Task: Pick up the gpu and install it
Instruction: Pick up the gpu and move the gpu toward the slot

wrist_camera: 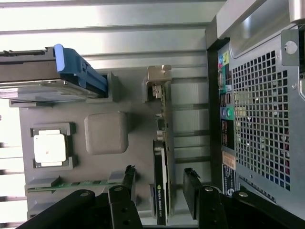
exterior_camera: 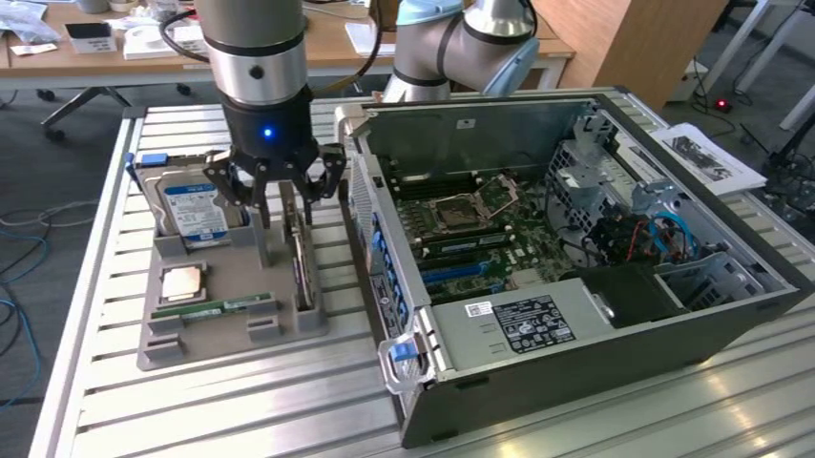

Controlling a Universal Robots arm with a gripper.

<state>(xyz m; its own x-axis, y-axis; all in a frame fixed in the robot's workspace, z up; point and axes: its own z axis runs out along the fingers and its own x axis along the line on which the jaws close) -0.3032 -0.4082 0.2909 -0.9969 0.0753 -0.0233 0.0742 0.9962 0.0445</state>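
Observation:
The gpu [exterior_camera: 303,272] stands on its long edge in a slot of the grey holder tray [exterior_camera: 229,343], just beside the open computer case [exterior_camera: 574,239]. In the wrist view the gpu [wrist_camera: 162,143] is seen edge-on, its silver bracket [wrist_camera: 158,81] at the far end. My gripper [exterior_camera: 286,224] hangs straight above the card. It is open, and the gripper [wrist_camera: 159,183] has one finger [wrist_camera: 128,179] on each side of the board with a gap on both sides. The motherboard [exterior_camera: 471,229] lies exposed inside the case.
On the same tray stand a hard drive with a blue-white label [exterior_camera: 191,205], a CPU [exterior_camera: 185,283] and a green RAM stick [exterior_camera: 217,308]. The case's rear panel [wrist_camera: 257,109] is close to the card. A slatted metal table [exterior_camera: 191,410] carries everything.

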